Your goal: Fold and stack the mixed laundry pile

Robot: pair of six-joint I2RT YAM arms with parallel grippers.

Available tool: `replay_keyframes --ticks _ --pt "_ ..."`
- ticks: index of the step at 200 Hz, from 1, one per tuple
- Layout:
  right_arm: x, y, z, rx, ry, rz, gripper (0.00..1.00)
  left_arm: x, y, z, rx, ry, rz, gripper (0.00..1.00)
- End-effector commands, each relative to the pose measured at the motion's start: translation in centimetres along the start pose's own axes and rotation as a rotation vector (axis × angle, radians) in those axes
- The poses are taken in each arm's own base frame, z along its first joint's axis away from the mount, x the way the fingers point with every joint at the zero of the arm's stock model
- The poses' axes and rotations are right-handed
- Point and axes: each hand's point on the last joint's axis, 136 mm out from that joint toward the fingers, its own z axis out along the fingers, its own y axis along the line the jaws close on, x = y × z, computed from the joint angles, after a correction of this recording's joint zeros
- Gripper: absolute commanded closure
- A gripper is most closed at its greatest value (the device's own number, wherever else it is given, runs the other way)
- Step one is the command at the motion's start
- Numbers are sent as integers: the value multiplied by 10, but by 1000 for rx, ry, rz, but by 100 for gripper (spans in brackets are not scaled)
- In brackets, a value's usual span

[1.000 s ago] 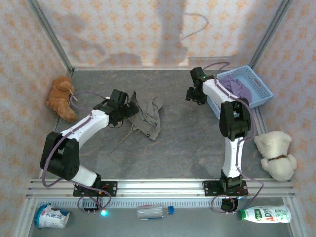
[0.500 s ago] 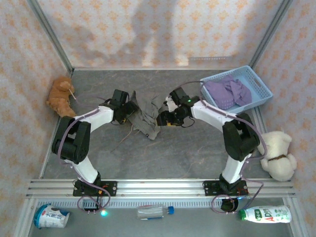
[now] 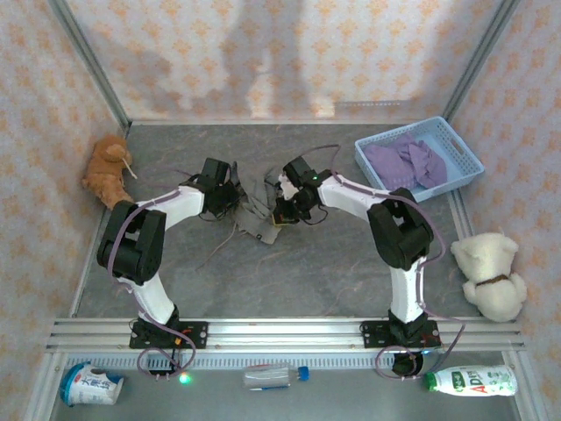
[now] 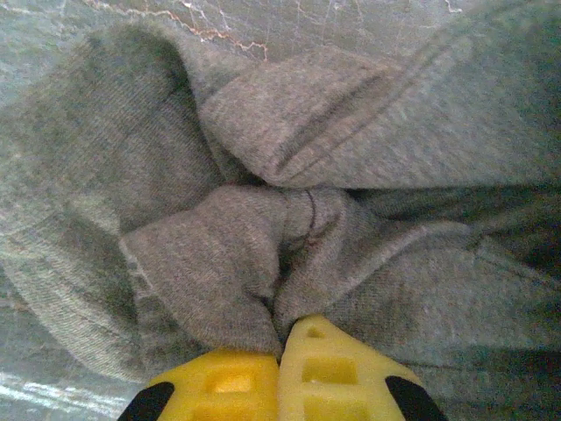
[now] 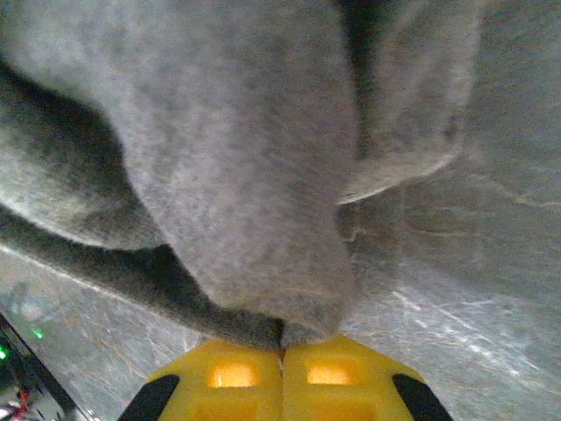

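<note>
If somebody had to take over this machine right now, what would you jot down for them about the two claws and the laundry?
Left gripper: shut on a bunch of the grey-brown garment.
Right gripper: shut on another fold of the same garment.
Garment: crumpled mid-table, between the arms.
Lavender shirt: heaped in the blue basket, far right.
Done: both grips taken; nothing folded or stacked.
Left: spread and fold the grey piece, fetch and fold the shirt, stack both.
</note>
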Motion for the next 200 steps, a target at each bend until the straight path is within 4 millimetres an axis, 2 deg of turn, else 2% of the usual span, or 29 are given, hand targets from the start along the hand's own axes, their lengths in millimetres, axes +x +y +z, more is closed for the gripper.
replay_keyframes --ticks 1,23,53,77,93,102,108,123,140,148,153,156,162,165,171,176,180,182,184,190,200 --pt "-56 21 -64 -21 -226 19 100 -17 -20 -44 24 -44 50 100" --pt "-91 37 -123 -16 -365 15 100 -48 -65 -100 131 -140 98 100" --pt "-132 83 -205 -37 -516 -87 100 -84 -128 -174 270 -236 158 100" --pt "-145 113 -262 -33 -613 -165 100 -95 -156 -211 352 -274 166 100" --pt "-142 116 -279 -1 -648 -188 100 -89 -162 -222 385 -295 179 100" --pt "-138 106 -276 34 -646 -183 100 -82 -159 -220 377 -302 198 100" --pt "-135 97 -270 60 -636 -165 100 -75 -150 -211 347 -295 201 100" --pt "-119 65 -242 118 -564 -87 100 -49 -126 -176 294 -204 169 100" --pt "-89 25 -200 167 -443 28 100 -3 -101 -132 249 -71 160 100" --pt "-71 -2 -180 226 -388 95 100 22 -91 -117 212 -16 186 100" --pt "-61 -20 -170 273 -363 136 100 34 -85 -109 185 12 198 90" --pt "-54 -31 -164 302 -347 163 97 41 -81 -106 165 25 203 75" --pt "-41 -51 -154 355 -313 209 82 50 -70 -100 113 46 205 51" --pt "-36 -60 -151 379 -299 230 74 53 -65 -99 92 51 202 43" --pt "-25 -76 -145 422 -273 270 59 55 -56 -96 61 52 195 35" --pt "-18 -87 -141 444 -255 296 52 55 -51 -95 49 43 184 31" --pt "-12 -93 -137 453 -241 309 48 54 -45 -95 36 31 180 27" --pt "-10 -95 -135 454 -237 313 46 53 -43 -95 30 21 178 23" --pt "-9 -96 -135 453 -237 314 45 52 -41 -95 27 15 177 14" --pt "-5 -97 -129 440 -228 313 41 48 -36 -95 13 -10 175 4" --pt "0 -93 -119 382 -209 304 39 41 -28 -94 -3 -33 153 0"
